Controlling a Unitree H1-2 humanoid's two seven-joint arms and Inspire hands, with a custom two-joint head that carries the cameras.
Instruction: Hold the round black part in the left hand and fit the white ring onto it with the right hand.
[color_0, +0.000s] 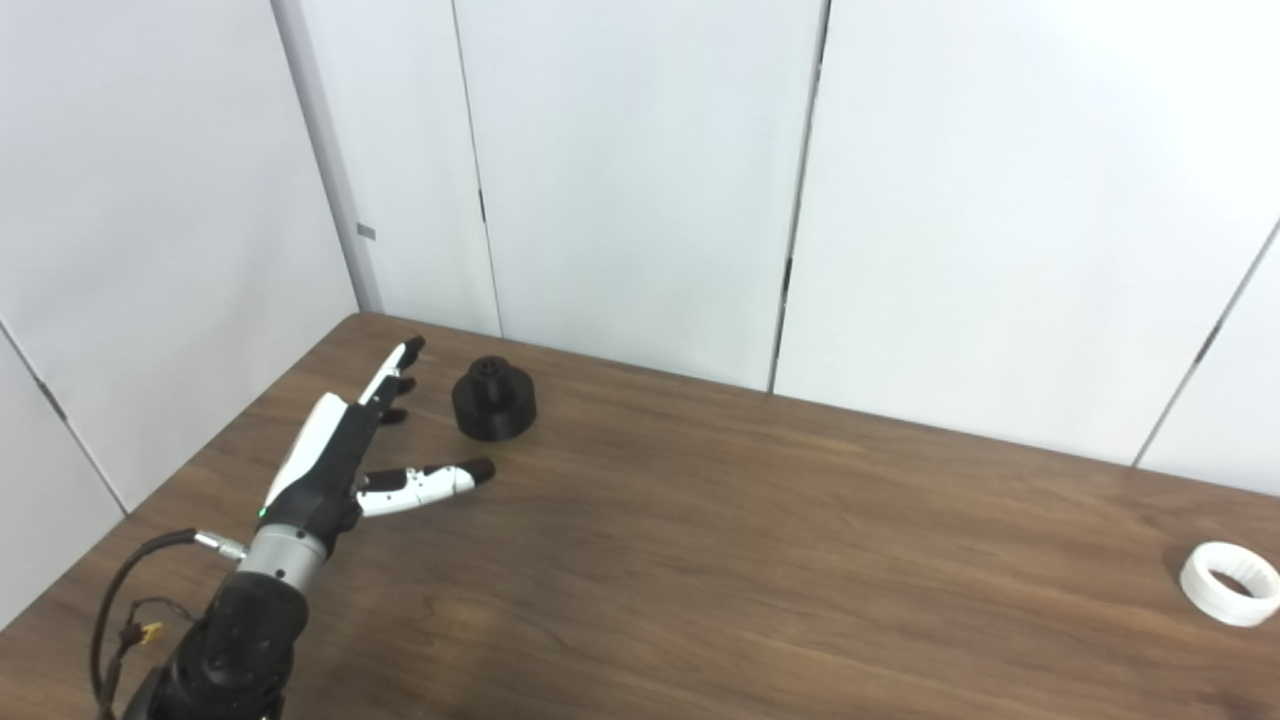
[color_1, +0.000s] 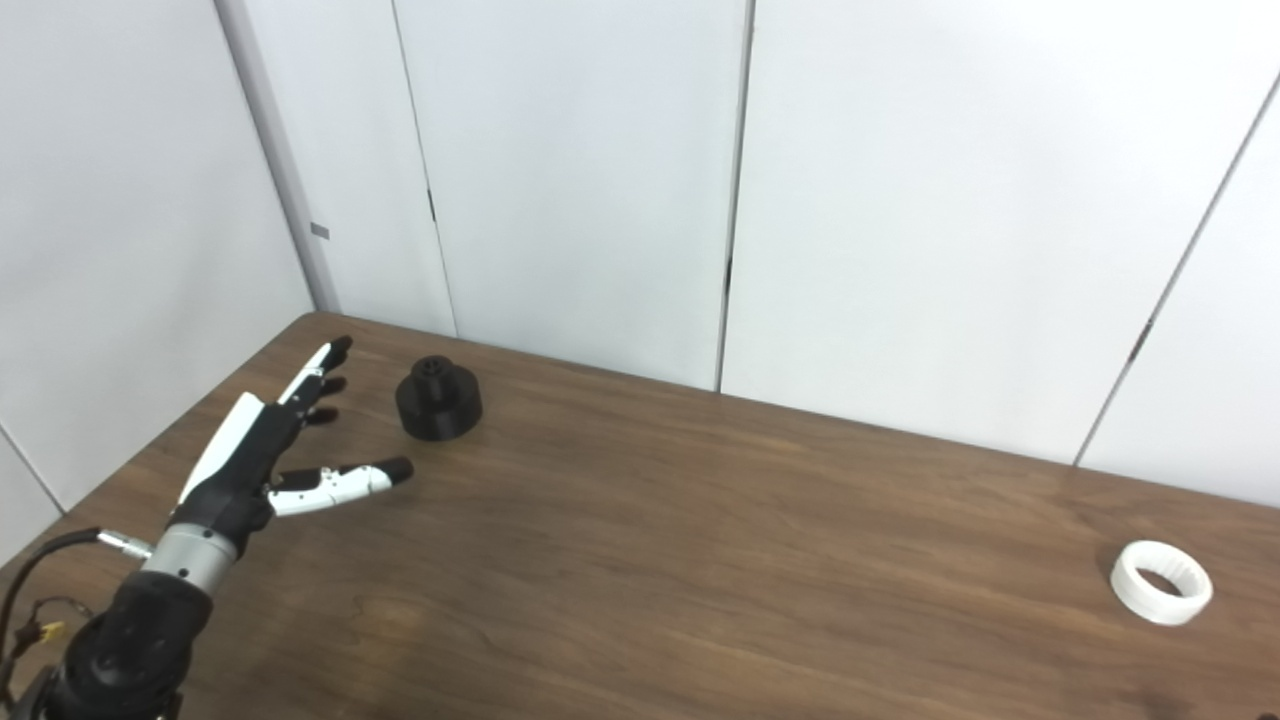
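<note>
The round black part (color_0: 494, 399) stands upright on the wooden table (color_0: 700, 560) near its far left corner, a small hub on top. My left hand (color_0: 345, 450) hovers just to its left and nearer me, open, fingers stretched toward the back and thumb pointing right. It holds nothing and stays apart from the part. The white ring (color_0: 1229, 583) lies flat at the table's far right. My right hand is out of sight in both views.
White wall panels (color_0: 640, 180) close in the table at the back and on the left. A black cable (color_0: 120, 590) loops beside my left forearm at the table's left edge. Bare wood spans the stretch between the black part and the ring.
</note>
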